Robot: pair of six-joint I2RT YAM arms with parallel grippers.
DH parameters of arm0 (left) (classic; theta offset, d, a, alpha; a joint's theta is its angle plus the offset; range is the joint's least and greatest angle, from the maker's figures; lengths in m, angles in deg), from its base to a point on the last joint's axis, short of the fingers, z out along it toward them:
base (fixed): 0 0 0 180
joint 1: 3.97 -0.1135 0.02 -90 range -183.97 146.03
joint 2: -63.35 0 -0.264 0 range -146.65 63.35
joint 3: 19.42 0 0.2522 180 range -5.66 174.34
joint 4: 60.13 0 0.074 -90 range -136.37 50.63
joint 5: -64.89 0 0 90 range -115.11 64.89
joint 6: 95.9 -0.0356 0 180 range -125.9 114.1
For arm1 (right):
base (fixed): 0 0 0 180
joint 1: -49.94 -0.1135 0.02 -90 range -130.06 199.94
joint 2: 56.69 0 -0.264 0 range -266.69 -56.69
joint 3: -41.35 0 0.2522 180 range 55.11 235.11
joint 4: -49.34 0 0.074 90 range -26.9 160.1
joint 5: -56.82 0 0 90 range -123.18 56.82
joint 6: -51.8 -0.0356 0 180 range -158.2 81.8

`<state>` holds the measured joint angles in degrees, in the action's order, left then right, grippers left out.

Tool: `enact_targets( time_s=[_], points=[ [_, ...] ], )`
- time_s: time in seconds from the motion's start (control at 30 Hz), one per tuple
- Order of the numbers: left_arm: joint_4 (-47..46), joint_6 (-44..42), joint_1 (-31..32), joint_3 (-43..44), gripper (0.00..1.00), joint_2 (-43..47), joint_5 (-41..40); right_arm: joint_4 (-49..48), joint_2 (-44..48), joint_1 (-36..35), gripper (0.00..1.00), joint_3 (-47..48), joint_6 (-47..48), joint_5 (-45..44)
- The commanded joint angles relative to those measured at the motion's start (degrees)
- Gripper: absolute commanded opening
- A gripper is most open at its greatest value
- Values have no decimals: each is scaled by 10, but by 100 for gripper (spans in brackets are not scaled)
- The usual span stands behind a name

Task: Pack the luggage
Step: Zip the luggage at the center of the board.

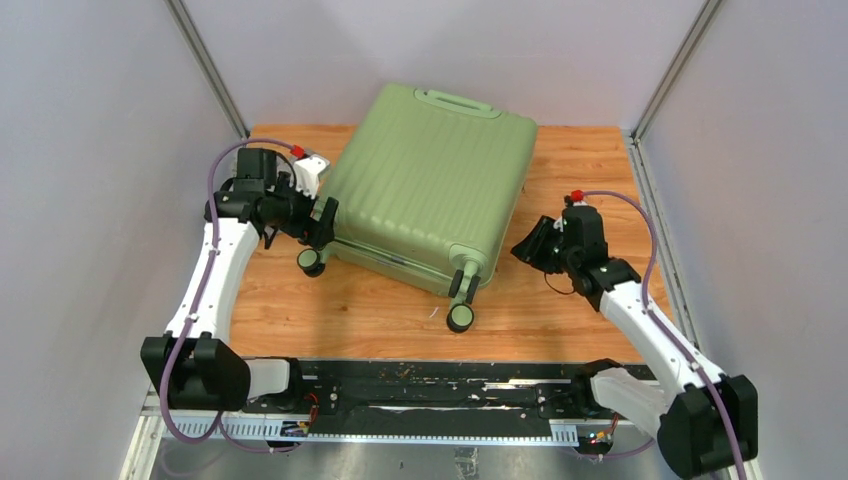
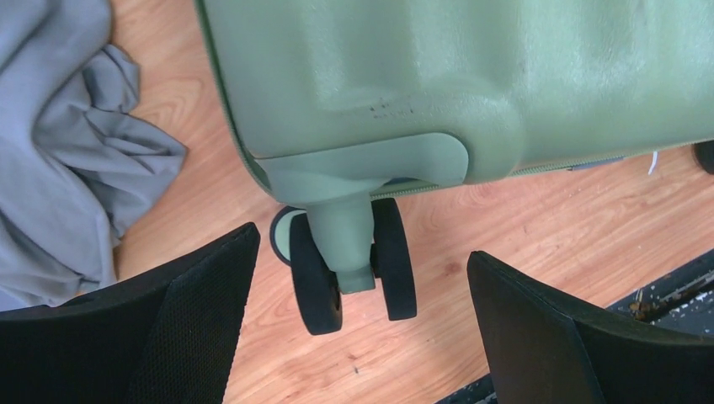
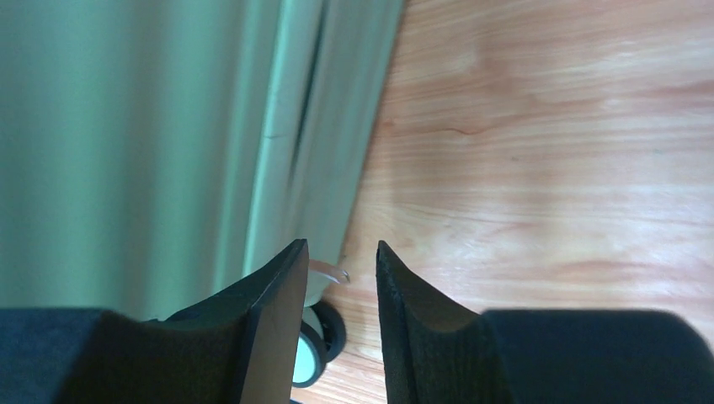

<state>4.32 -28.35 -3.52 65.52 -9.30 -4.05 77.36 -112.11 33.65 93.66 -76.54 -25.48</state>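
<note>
luggage [image 1: 430, 180] lies flat and lid-down on the table [image 1: 380, 320], shell looks shut, so packing reads as near its end: closing or securing stage, not loading, though a grey cloth [image 2: 59, 143] sits outside the case, off to the left of the left claw [image 2: 362, 252], so something may be unpacked yet. left claw is spread wide, holding nothing, with the twin wheel [image 2: 316, 278] of the case's near-left corner right between its fingers and the corner of the shell just ahead of it. right claw [image 3: 342, 252] shows a narrow gap, nothing pinched, table seen through the gap; the case's side wall runs along its left finger, not touching as far as can be told. next move likely calls for the right claw to reach the small silvery tab [image 3: 330, 271] just ahead of its tips (maybe a zip pull, too blurred to be sure) while the left steadies the corner; aim must be fine, the tab is tiny. top view alone gives the whole case, its handle [image 1: 458, 102] on the far side, and the right claw standing apart from the shell; only the left wrist shows the cloth; only the right wrist shows the tab; a second wheel [image 3: 316, 353] under its left finger shows in the top view too
</note>
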Motion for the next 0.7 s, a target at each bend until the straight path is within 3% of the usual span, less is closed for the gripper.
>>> enact_targets(
  time_s=[0.0, 0.13, 0.6, 0.67],
  points=[
    [5, -23, -3, -19, 100, 11, 27, -44, -54, -4, 40, 43, 0, 113],
    [4, -25, -3, -29, 100, 2, 24, -88, -62, -36, 41, 49, 2, 131],
    [-40, -20, -3, -52, 100, -25, -49, -99, -96, -56, 37, 72, 3, 140],
    [-40, -11, -3, -42, 91, -22, -49, -100, -103, -60, 37, 79, 6, 141]
  ],
)
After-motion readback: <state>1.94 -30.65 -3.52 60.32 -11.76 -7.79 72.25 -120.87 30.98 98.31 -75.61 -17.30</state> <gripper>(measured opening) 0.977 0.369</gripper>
